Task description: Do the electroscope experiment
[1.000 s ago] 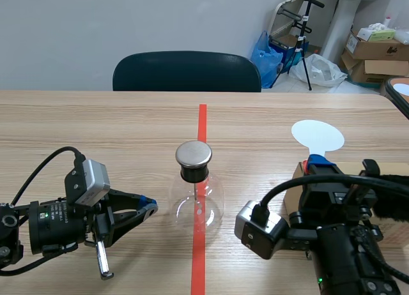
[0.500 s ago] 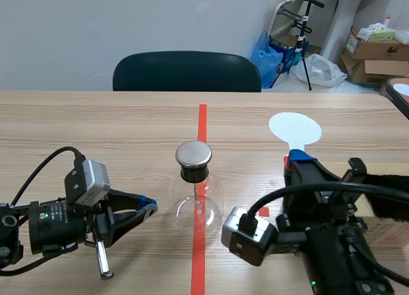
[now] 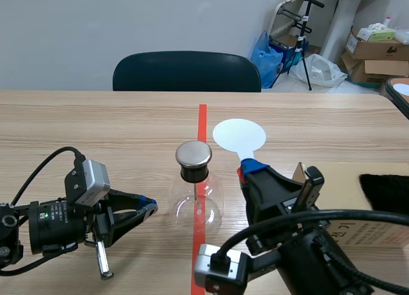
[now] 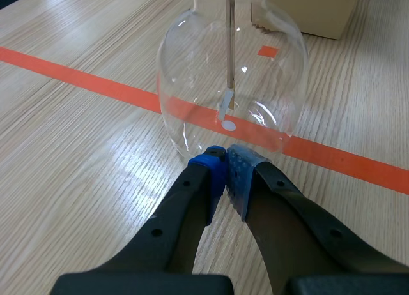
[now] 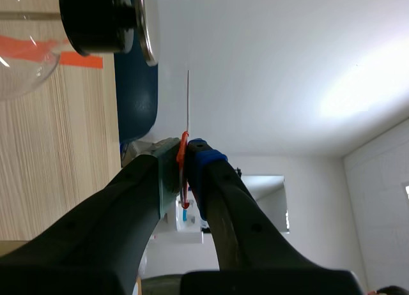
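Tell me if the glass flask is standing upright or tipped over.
Upright. The flask stands on its round base on the table, metal cap on top, and the rod inside hangs straight down.

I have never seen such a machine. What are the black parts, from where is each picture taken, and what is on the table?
These are two black robot arms, each ending in a two-fingered hand. One picture looks over the table from between the arms. The other two come from cameras on the wrists, looking past each hand. On the table stands a round glass flask with a metal cap and a thin rod inside: the electroscope. A cardboard box lies to its right. The left hand is shut on nothing, close in front of the flask. The right hand pinches a white disc on a stem, held up near the cap.
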Robot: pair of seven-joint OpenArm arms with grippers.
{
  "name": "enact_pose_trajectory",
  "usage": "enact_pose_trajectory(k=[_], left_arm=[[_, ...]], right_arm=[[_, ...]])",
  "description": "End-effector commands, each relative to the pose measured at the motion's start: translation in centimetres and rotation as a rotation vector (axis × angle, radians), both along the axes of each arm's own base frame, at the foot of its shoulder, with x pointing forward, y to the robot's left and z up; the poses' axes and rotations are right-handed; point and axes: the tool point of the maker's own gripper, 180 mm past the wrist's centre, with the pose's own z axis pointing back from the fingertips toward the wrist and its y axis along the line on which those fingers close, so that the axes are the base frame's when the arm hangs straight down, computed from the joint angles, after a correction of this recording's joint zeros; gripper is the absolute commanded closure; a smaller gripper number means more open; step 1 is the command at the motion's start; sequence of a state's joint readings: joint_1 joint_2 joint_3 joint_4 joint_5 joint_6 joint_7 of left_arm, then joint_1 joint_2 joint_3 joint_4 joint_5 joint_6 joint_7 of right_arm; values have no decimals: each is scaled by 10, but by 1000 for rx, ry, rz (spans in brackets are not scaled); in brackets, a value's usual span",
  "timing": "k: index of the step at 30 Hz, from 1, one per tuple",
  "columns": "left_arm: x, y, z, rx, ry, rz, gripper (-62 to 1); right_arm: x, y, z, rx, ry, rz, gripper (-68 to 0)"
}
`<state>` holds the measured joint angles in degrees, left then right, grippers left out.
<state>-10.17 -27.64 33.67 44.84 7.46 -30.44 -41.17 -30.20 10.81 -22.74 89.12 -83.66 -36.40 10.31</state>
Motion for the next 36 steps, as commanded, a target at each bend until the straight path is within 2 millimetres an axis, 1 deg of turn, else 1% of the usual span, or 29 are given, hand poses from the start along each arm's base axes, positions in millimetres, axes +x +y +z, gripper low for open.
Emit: enact_pose_trajectory(k=[1, 12, 19, 25, 36], left_arm=[[3, -5, 11, -39, -21, 0, -30], [3, -5, 11, -39, -22, 0, -30], [3, -5, 11, -39, -21, 0, -30], [3, -5, 11, -39, -21, 0, -30], [3, -5, 11, -39, -21, 0, -30]], right_arm=[[2, 2, 7, 2, -32, 20, -17], [-12, 23, 6, -9, -31, 161, -18], [-20, 33, 5, -15, -31, 229, -18], [-24, 36, 5, -17, -31, 257, -17], [-24, 36, 5, -17, -31, 256, -17]])
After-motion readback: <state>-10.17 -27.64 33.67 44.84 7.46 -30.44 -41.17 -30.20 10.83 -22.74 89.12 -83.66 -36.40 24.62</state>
